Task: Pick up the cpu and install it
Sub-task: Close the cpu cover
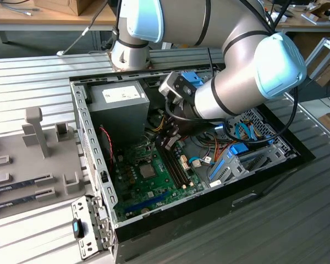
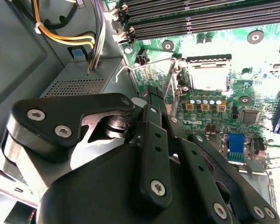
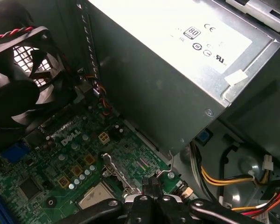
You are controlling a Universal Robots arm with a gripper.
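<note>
The gripper [image 2: 154, 95] hangs inside the open computer case [image 1: 93, 148], fingers closed together with nothing between them. The cpu [image 2: 207, 77] sits in its socket on the green board [image 1: 154, 176], right of centre in the second wrist view.

A robotics lab or workshop, probably: an open computer case [image 1: 187, 165] lies on a ribbed metal worktop [image 1: 33, 71], cluttered wooden benches [image 1: 38, 14] at twelve o'clock, grey fixtures [image 1: 36, 132] at nine.
</note>
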